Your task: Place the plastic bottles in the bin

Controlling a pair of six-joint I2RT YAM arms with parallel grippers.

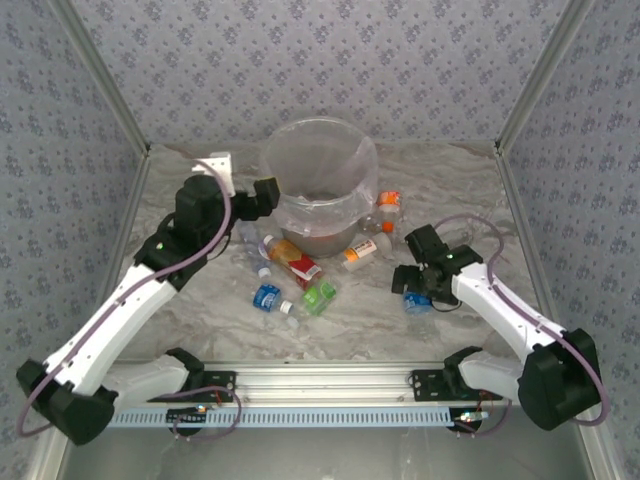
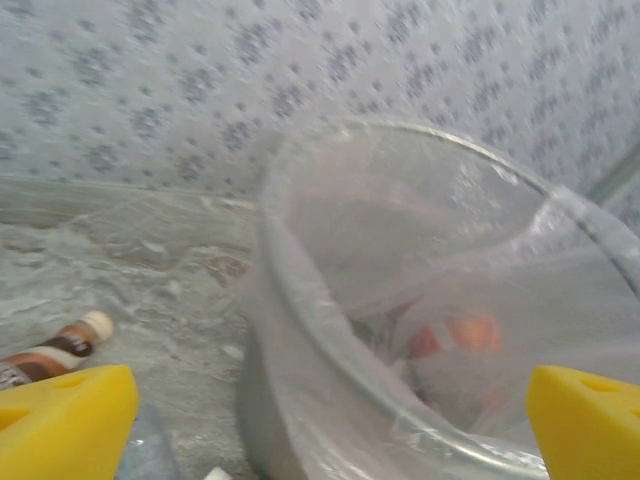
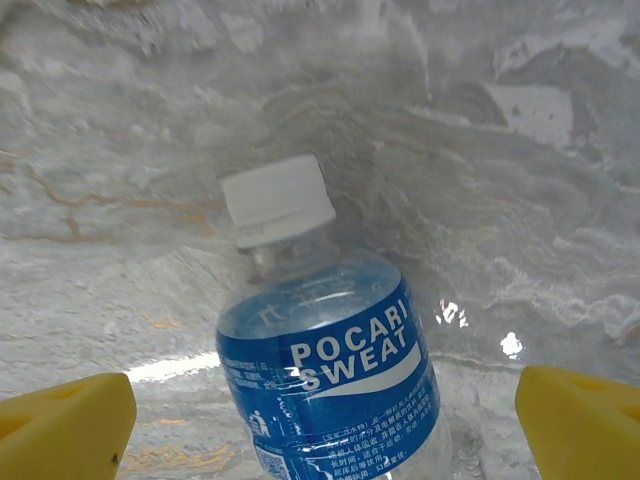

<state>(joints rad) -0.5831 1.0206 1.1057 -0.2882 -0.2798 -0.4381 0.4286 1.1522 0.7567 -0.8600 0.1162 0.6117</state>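
Right gripper: fingers spread wide, clamping nothing. Blue-label bottle lies on marbled table between fingers, clear of both. Long axis runs along gripper's reach; white cap points away from wrist, tilted slightly left. Left gripper: fingers apart, empty, raised beside bin rim. Other bottles lie scattered before bin.

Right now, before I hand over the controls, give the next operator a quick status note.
Left gripper: open, empty, at the rim of the large translucent grey-white bin.
Right gripper: open, poised over a clear blue-labelled Pocari Sweat bottle with white cap, lying on the marbled table, not yet gripped.
Done: cannot tell; something orange shows through the bin wall.
To do: that bottle, plus the others lying near the bin, such as the green-labelled bottle and red-labelled bottle.
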